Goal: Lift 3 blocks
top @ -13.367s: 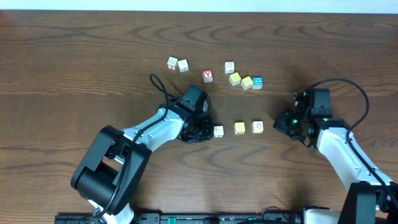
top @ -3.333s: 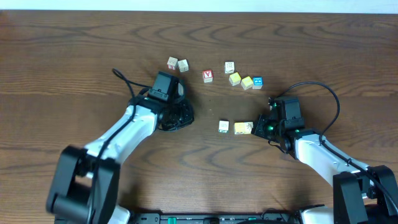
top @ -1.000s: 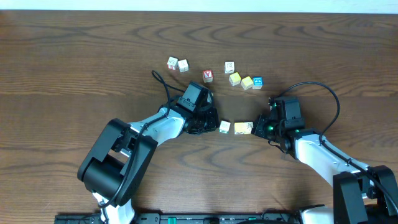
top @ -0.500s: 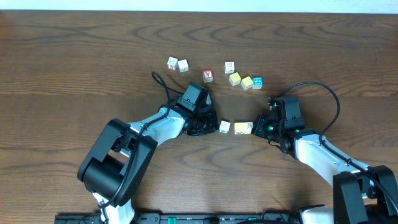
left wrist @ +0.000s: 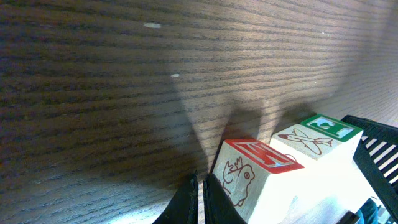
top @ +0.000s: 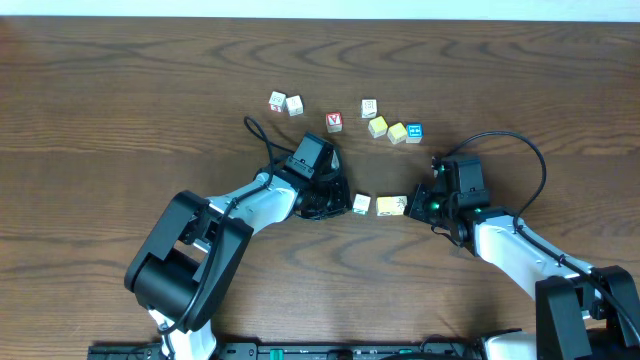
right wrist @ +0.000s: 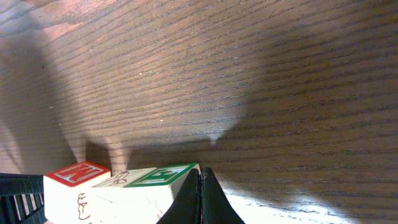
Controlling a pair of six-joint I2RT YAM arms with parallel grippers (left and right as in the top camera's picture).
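Lying in a short row near the middle of the dark wood-grain surface [top: 120, 80]: small white wooden cube with a green mark [top: 361, 204], small yellow wooden cube with a dark mark [top: 385, 205], small cream wooden cube with an orange-yellow mark [top: 399, 205]. Yellow and cream abut; the white one sits just beside them, and whether it touches is not clear from overhead. Left claw [top: 343, 203]: fingers pressed together, nothing between them, tip at the white end of the row. Right claw [top: 414, 205]: likewise closed and empty, tip against the cream end. Handling, as judged: light, rigid, smooth painted faces; a row squeezed endwise may slip or buckle at the middle. Hold: press inward on the two outer end faces, centred and level, then raise both arms together.
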